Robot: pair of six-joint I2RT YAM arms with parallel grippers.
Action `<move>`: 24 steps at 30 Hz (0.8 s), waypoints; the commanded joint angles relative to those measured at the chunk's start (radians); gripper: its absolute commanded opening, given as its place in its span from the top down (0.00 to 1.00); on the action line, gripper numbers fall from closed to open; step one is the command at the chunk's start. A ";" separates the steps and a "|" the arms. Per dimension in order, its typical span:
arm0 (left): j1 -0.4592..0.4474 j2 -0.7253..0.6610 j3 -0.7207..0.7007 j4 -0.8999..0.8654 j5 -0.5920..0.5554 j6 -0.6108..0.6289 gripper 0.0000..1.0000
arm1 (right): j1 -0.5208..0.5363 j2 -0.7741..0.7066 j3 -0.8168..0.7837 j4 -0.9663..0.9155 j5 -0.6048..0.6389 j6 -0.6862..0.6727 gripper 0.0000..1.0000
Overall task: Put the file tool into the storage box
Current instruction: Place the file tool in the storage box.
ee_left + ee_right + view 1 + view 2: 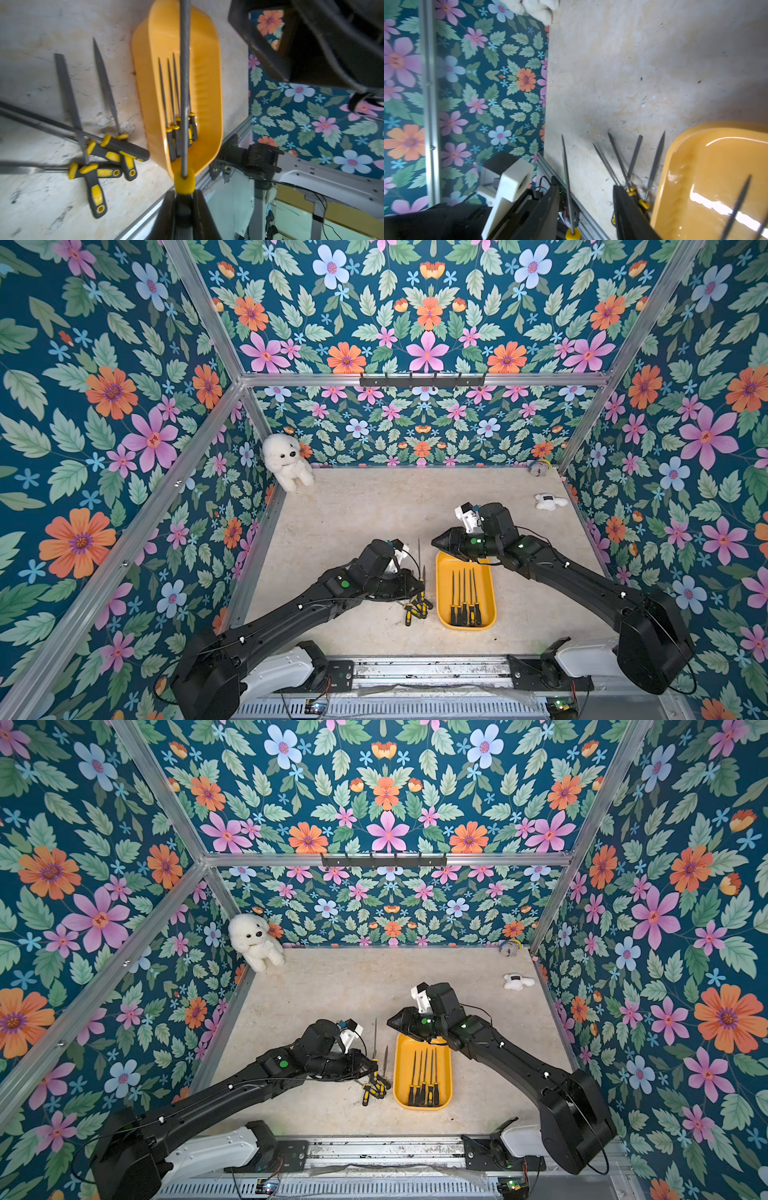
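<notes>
The file tool [419, 553] [375, 1036] has a thin grey blade and a yellow collar [184, 182]. My left gripper [420, 585] [184, 192] is shut on its handle, just left of the storage box, and the blade [185, 83] points to the far side. The storage box [486, 597] [444, 1077] [207, 83] [706, 176] is a shallow yellow tray holding several files [464, 601]. My right gripper [434, 543] [587, 199] hovers open at the tray's far end. The held blade [566, 176] shows in the gap between its fingers, not clamped.
A pile of several loose black-and-yellow files [417, 608] [108, 153] lies on the table left of the tray. A white plush dog [286, 460] sits in the back left corner. A small white toy [549, 502] lies at the back right. A metal rail [415, 668] runs along the front edge.
</notes>
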 commanded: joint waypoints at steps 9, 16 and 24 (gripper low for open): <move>0.000 0.034 -0.011 0.178 0.112 -0.018 1.00 | 0.000 0.018 -0.025 0.158 -0.082 0.056 0.58; 0.000 0.036 -0.029 0.212 0.129 -0.039 1.00 | 0.000 0.041 -0.035 0.198 -0.091 0.068 0.68; 0.000 0.032 -0.055 0.248 0.135 -0.058 1.00 | 0.000 0.051 -0.051 0.253 -0.114 0.085 0.92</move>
